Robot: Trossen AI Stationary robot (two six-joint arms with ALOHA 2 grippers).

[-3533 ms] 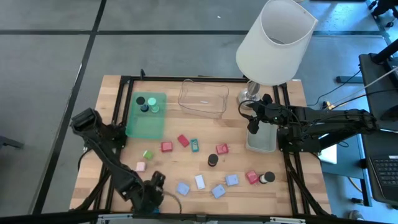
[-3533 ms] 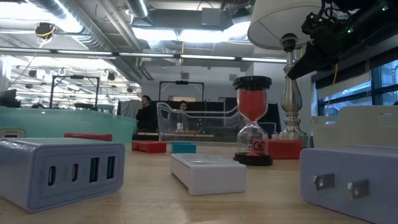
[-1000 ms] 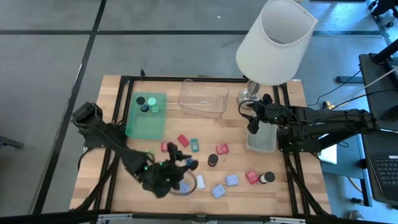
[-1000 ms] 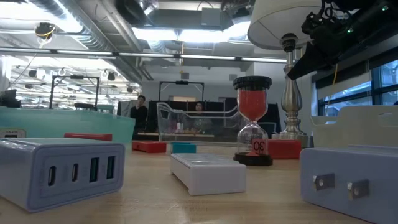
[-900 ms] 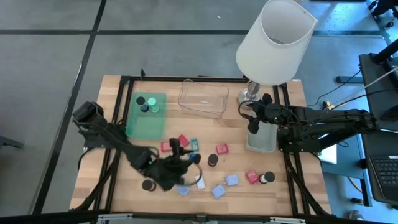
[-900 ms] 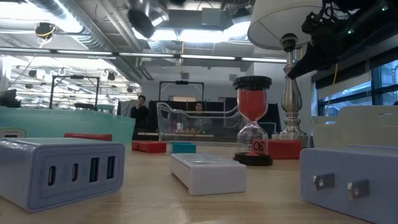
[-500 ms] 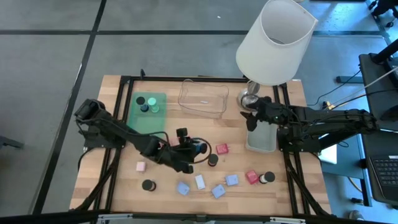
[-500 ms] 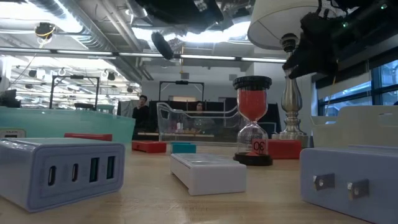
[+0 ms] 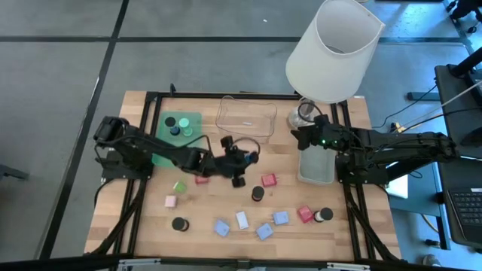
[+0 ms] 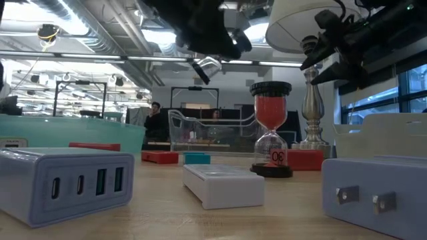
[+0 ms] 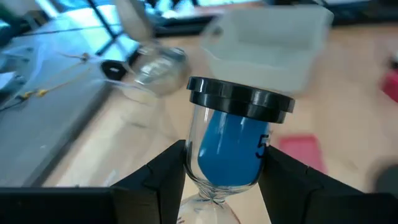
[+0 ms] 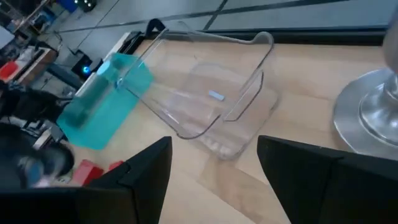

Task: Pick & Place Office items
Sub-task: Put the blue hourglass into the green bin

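Observation:
My left gripper (image 9: 239, 172) hangs over the middle of the table, shut on a blue sand timer (image 11: 230, 146) with black caps. Below and around it lie the office items: red blocks (image 9: 267, 181) (image 9: 305, 214), light-blue blocks (image 9: 221, 227) (image 9: 280, 217), a pink block (image 9: 170, 201) and a green one (image 9: 179, 187). A red sand timer (image 10: 270, 127) stands upright on the table. My right gripper (image 9: 303, 135) hovers open at the far right, above the grey tray (image 9: 315, 169), with nothing between its fingers (image 12: 146, 174). My left gripper pinches the timer's blue glass bulb (image 11: 194, 163) between its two fingers, close to the narrow neck. One black cap (image 11: 239, 96) stands out past the fingertips. The fingers slant down toward the table's right side. The timer is lifted clear of the table.
A green tray (image 9: 181, 154) holding dark discs and a clear tray (image 9: 245, 120) sit along the far side. A big white lamp (image 9: 331, 49) stands at the far right. Black discs (image 9: 179, 223) (image 9: 324, 214) and a white block (image 9: 242, 220) lie near the front edge.
My left gripper has swung from near the front edge toward the table's far side and right, carrying the blue timer lifted clear, and has rolled about its own axis. My right gripper has stayed in place while its wrist has rolled.

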